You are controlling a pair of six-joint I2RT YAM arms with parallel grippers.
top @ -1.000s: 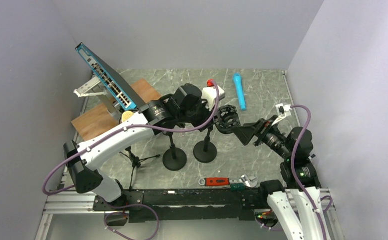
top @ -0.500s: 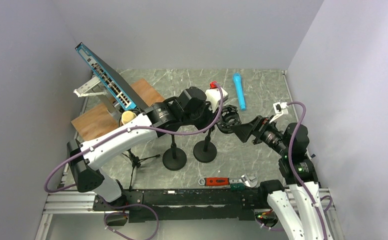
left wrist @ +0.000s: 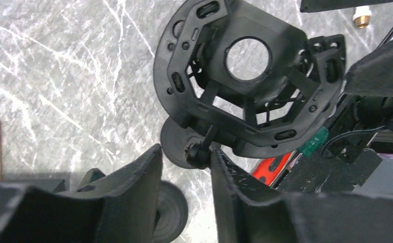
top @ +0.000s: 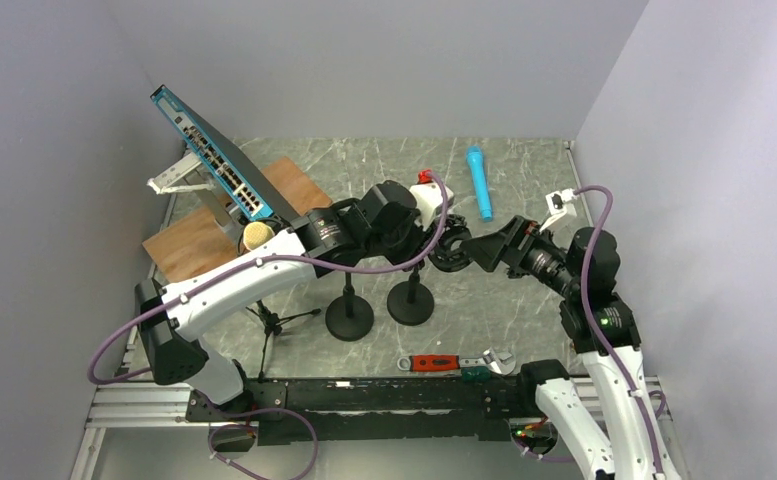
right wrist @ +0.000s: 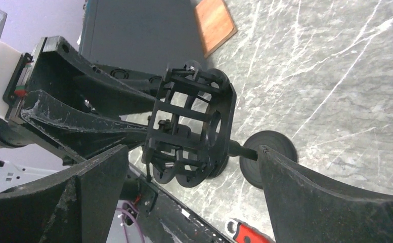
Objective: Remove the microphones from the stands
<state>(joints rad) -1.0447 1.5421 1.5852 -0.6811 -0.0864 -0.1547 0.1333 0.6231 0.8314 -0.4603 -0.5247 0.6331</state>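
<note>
The black stand (top: 411, 302) carries an empty ring-shaped shock mount (top: 451, 247); I see the table through its hole in the left wrist view (left wrist: 209, 76). A blue microphone (top: 479, 182) lies on the table at the back. My left gripper (top: 430, 244) is open, its fingers either side of the knob under the mount (left wrist: 184, 163); the knob touches the right finger (left wrist: 224, 172). My right gripper (top: 480, 250) is wide open beside the mount, which sits between its fingers in the right wrist view (right wrist: 193, 149).
A second black stand (top: 349, 318) and a small tripod (top: 269, 320) stand left of the first. A tan round foam head (top: 256, 235) shows behind my left arm. A red wrench (top: 434, 363) lies near the front edge. A tilted network switch (top: 209, 152) and a wooden board (top: 189, 240) are at the left.
My right gripper has hardly moved and is still beside the shock mount. My left gripper has hardly moved and is still at the mount. The mount has moved slightly down-left.
</note>
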